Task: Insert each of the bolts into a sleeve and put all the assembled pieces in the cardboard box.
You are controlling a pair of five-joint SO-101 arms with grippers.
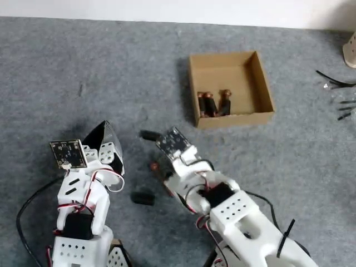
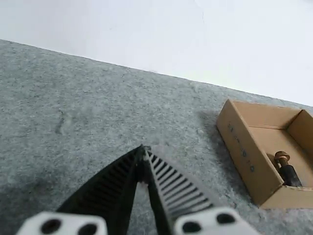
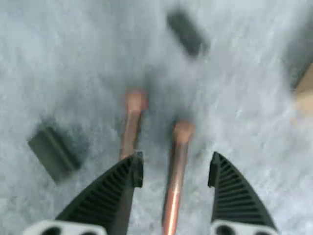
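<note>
The cardboard box (image 1: 261,83) stands at the back with three assembled pieces (image 1: 213,104) inside; from the left wrist view the box (image 2: 244,147) shows one piece (image 2: 287,170). Two copper bolts lie on the grey mat: one (image 3: 131,126) beside a finger and one (image 3: 175,171) between the fingers of my open right gripper (image 3: 173,169), which hangs low over them (image 1: 161,173). One bolt head (image 1: 154,166) peeks out beside it. Two black sleeves lie loose, one farther (image 1: 148,135) (image 3: 187,32) and one nearer (image 1: 142,198) (image 3: 53,152). My left gripper (image 1: 105,127) (image 2: 145,152) is shut and empty, left of the bolts.
The grey mat (image 1: 83,72) covers the table up to a white wall at the back. Black cable ties (image 1: 338,84) and small parts lie at the right edge. A black cable (image 1: 25,214) loops beside the left arm.
</note>
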